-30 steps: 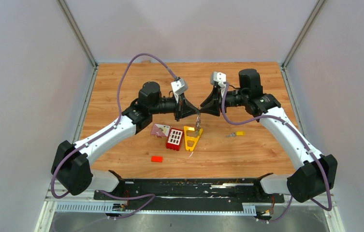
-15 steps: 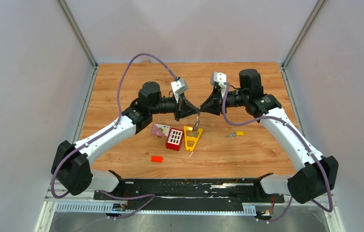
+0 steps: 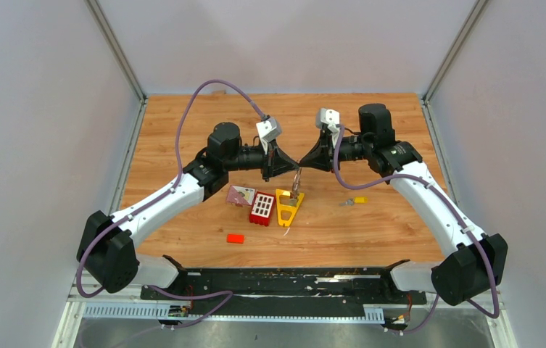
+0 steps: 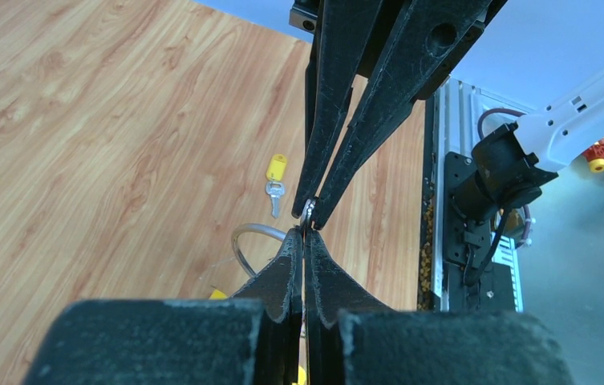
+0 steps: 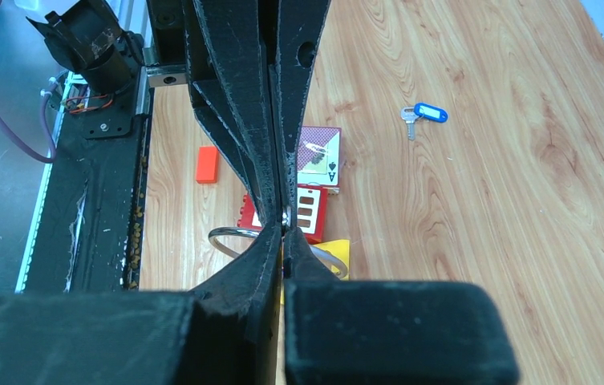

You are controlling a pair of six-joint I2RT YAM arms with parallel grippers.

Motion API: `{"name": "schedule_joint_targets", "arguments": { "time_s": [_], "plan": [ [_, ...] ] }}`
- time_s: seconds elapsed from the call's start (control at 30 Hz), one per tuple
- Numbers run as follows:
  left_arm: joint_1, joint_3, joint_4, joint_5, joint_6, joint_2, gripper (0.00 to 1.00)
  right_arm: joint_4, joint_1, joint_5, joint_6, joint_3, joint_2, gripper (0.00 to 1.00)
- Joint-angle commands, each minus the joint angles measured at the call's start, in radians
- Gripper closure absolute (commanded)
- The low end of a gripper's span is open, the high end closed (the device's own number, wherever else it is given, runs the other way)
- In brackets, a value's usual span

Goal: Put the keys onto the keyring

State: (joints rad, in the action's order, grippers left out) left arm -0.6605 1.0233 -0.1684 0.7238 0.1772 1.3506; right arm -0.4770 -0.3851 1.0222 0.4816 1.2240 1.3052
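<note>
My two grippers meet tip to tip above the middle of the table. The left gripper (image 3: pixel 292 168) (image 4: pixel 304 234) is shut, and the right gripper (image 3: pixel 304 164) (image 5: pixel 285 231) is shut as well. Both pinch the thin silver keyring (image 4: pixel 241 242) (image 5: pixel 224 234), whose loop hangs below the tips (image 3: pixel 296 181). A key with a yellow head (image 3: pixel 355 201) (image 4: pixel 276 172) lies flat on the wood to the right. In the right wrist view, a key with a blue head (image 5: pixel 424 114) lies further off; it is hidden in the top view.
Under the tips lies a yellow triangular frame (image 3: pixel 288 206). A red block with holes (image 3: pixel 261 208) and a playing card (image 3: pixel 240 194) sit to its left. A small red block (image 3: pixel 235 238) lies nearer the front. A black rail (image 3: pixel 284 279) runs along the near edge.
The right gripper's jaws have closed onto the keyring. Both arms stay almost where they were, and the left gripper stays shut.
</note>
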Motion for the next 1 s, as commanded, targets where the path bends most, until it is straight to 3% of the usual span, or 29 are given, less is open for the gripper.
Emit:
{"name": "schedule_joint_targets", "arguments": {
  "time_s": [0.0, 0.17, 0.43, 0.73, 0.97],
  "plan": [
    [-0.01, 0.001, -0.057, 0.036, 0.003, -0.021, 0.99, 0.0, -0.003, 0.006, 0.053, 0.022, -0.034, 1.0],
    [-0.01, 0.007, -0.033, 0.034, -0.051, -0.028, 0.84, -0.012, -0.002, 0.01, 0.082, 0.014, -0.037, 1.0],
    [-0.01, 0.032, 0.042, 0.068, -0.175, -0.032, 0.71, -0.012, -0.003, 0.025, 0.098, 0.001, -0.045, 1.0],
    [-0.009, 0.087, 0.14, 0.085, -0.353, -0.047, 0.68, -0.015, -0.003, 0.033, 0.106, -0.014, -0.049, 1.0],
    [-0.01, 0.155, 0.176, 0.106, -0.357, -0.022, 0.74, -0.008, -0.002, 0.039, 0.1, -0.02, -0.046, 1.0]
  ]
}}
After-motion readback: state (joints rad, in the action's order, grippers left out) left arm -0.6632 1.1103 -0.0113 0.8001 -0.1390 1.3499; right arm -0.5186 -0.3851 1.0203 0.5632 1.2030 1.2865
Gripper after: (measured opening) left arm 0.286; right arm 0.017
